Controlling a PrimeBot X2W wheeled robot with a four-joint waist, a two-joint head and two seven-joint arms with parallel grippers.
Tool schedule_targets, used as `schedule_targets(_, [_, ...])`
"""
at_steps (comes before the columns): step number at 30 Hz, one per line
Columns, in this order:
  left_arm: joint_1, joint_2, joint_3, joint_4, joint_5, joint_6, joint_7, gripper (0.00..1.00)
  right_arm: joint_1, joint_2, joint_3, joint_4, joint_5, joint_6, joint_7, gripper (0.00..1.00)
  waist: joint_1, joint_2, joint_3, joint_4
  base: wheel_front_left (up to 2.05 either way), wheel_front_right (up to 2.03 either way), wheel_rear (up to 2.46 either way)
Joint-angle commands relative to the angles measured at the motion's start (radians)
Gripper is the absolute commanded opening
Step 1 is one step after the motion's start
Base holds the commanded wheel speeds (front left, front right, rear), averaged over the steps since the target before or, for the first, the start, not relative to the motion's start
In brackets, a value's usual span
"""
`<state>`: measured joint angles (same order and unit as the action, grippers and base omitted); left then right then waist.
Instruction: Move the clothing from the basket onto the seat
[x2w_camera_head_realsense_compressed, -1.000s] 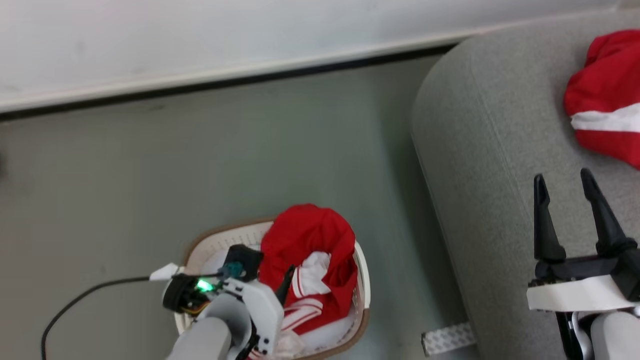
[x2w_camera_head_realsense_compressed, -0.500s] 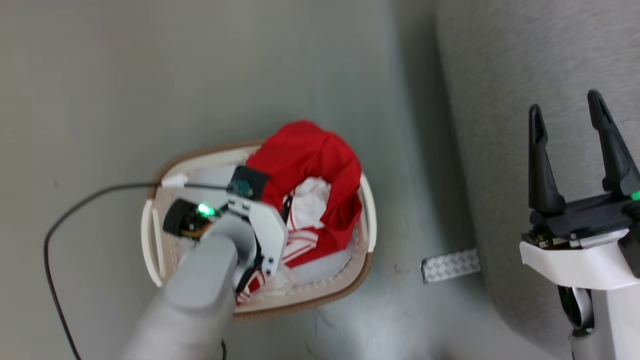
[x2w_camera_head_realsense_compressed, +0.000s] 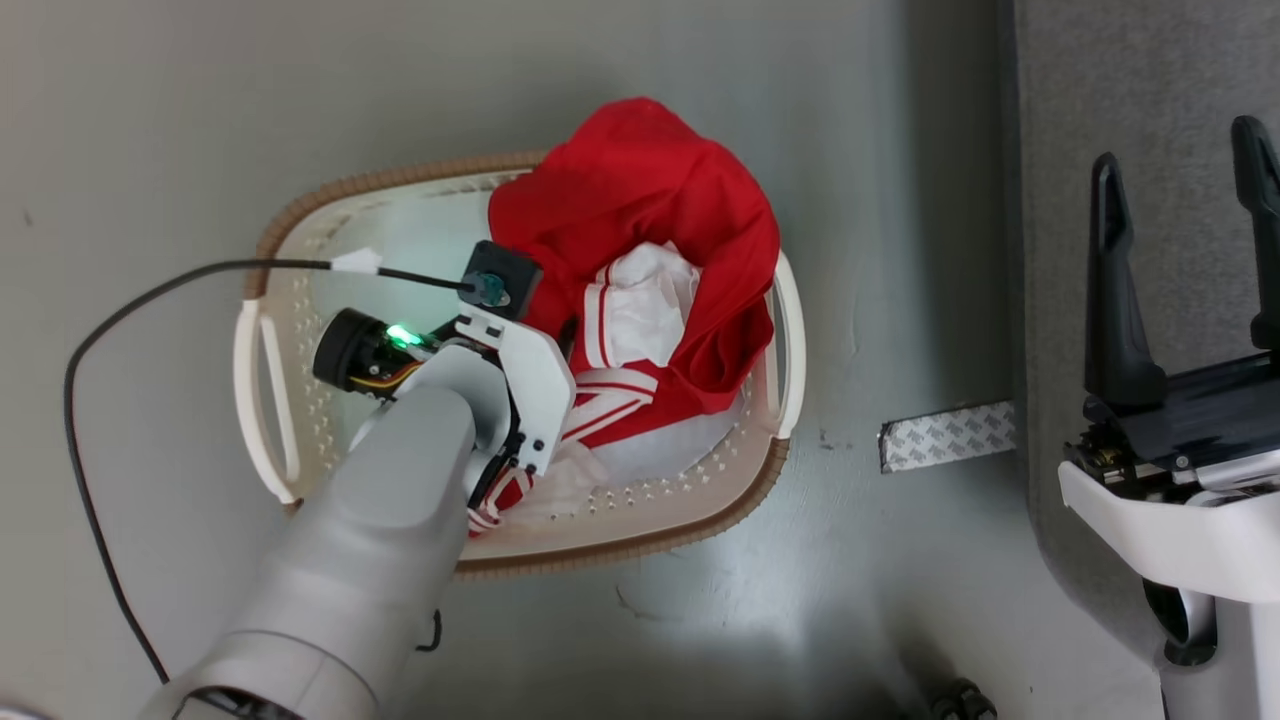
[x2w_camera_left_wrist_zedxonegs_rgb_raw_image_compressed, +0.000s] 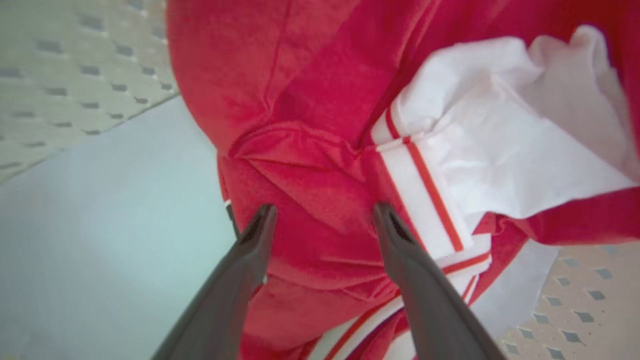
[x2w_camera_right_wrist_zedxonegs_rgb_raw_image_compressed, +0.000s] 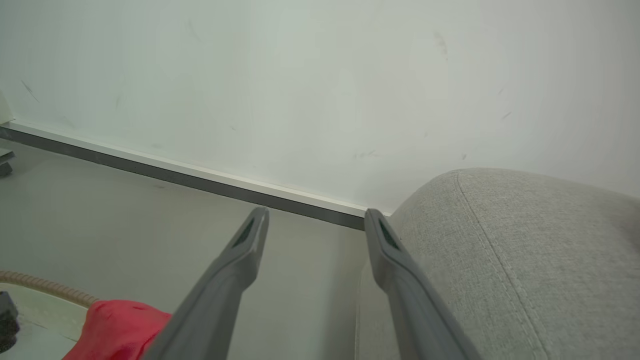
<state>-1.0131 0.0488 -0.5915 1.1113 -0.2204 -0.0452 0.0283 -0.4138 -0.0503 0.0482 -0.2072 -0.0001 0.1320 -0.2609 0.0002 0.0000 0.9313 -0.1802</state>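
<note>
Head camera tipped down, moved nearer (camera shift only): basket (x2w_camera_head_realsense_compressed: 640, 505) larger, mid-view.

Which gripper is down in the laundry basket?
The left gripper: its open jaws flank a fold of bright red, white-striped clothing inside the cream perforated plastic basket. The right gripper is open by the light grey fabric sofa.

A pale grey forearm (x2w_camera_head_realsense_compressed: 400, 500) hides part of the red-and-white sportswear (x2w_camera_head_realsense_compressed: 650, 190) and cream perforated plastic basket (x2w_camera_head_realsense_compressed: 650, 490), and the light grey fabric sofa (x2w_camera_head_realsense_compressed: 1130, 80) is cut off rightward.
</note>
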Motion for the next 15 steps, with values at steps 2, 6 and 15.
schedule_targets(2, [-0.018,0.003,-0.022,0.015,-0.02,-0.002,0.009,1.0,0.009,-0.001,-0.005,-0.018,0.01,-0.003,-0.001,1.0,-0.0002,0.0,0.026,-0.005,0.0,0.0,0.0])
schedule_targets(6, [-0.021,0.004,-0.062,0.037,-0.026,-0.008,0.021,1.0,0.022,-0.001,-0.012,-0.035,0.017,-0.003,-0.001,1.0,-0.0002,0.0,0.042,-0.013,0.0,0.0,0.0])
schedule_targets(15, [0.031,0.003,-0.157,0.031,-0.099,-0.063,0.071,0.31,0.046,-0.001,-0.03,-0.054,0.019,-0.003,-0.001,1.0,-0.0002,0.0,0.047,-0.014,0.0,0.0,0.0])
